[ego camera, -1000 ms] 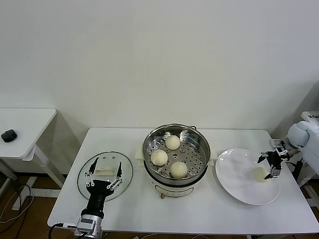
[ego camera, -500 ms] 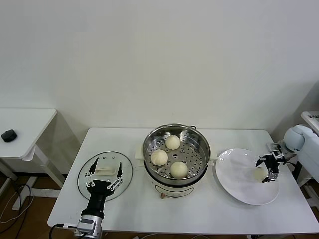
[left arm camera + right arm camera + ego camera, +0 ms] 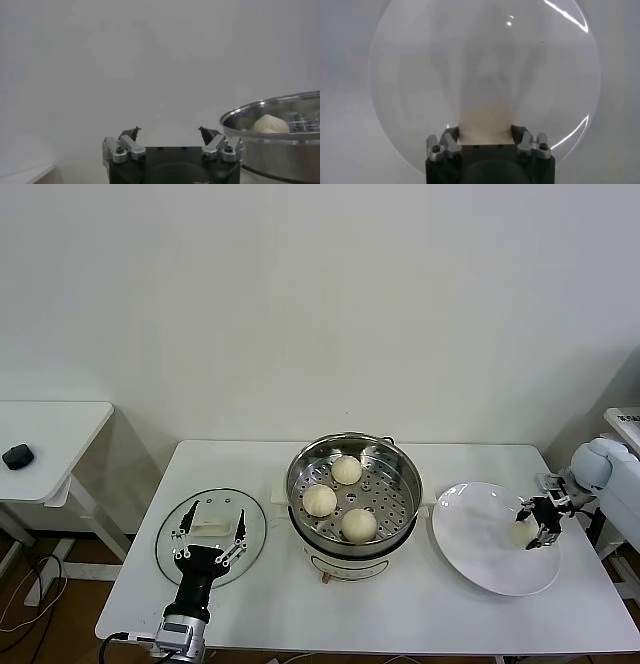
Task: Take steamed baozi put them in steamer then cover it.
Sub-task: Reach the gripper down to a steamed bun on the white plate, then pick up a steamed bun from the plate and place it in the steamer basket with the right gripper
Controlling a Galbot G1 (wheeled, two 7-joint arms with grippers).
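Note:
The steel steamer (image 3: 408, 471) stands mid-table with three cream-white baozi in it (image 3: 346, 470) (image 3: 319, 500) (image 3: 359, 525). One more baozi (image 3: 520, 532) lies on the white plate (image 3: 480, 554) at the right. My right gripper (image 3: 536, 525) is down on it, fingers closing around both of its sides; in the right wrist view this baozi (image 3: 485, 120) fills the gap of the gripper (image 3: 484, 132). The glass cover (image 3: 255, 542) lies flat at the left. My left gripper (image 3: 212, 529) hovers open over its cream handle. The left wrist view shows the open gripper (image 3: 170, 131) and the steamer (image 3: 280, 147) beyond.
The steamer sits on a cream cooker base (image 3: 345, 564). A low white side table (image 3: 60, 419) at the far left holds a small black object (image 3: 17, 455). Cables lie on the floor below it. The plate reaches near the table's right front edge.
My right gripper has moved a little over the plate and its fingers are closing in on the baozi there. The left arm has not moved.

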